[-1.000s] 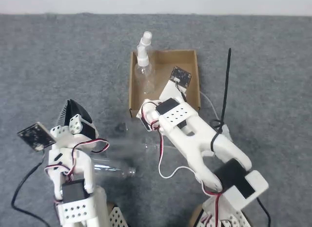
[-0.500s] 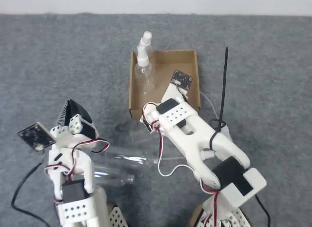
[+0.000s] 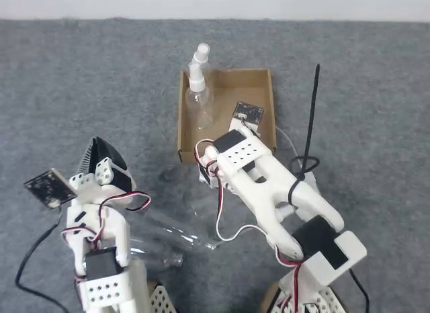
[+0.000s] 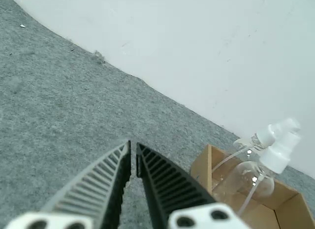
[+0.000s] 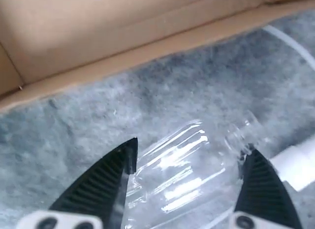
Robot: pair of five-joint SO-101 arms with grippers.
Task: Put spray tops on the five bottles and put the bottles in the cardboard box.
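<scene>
Loosely, the right claw (image 5: pixel 192 149) straddles a clear bottle (image 5: pixel 170 167) on fuzzy carpet (image 5: pixel 93 108).

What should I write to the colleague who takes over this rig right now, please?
Left gripper: shut, empty, held above the carpet.
Right gripper: open, one finger on each side of a clear bottle that lies on the carpet by the front wall of the cardboard box. This bottle has no top.
Done: two capped bottles stand in a far corner of the box.
To do: cap and box the rest. Another bottle lies between the arms. A white part, perhaps a spray top, lies beside the open neck.
</scene>
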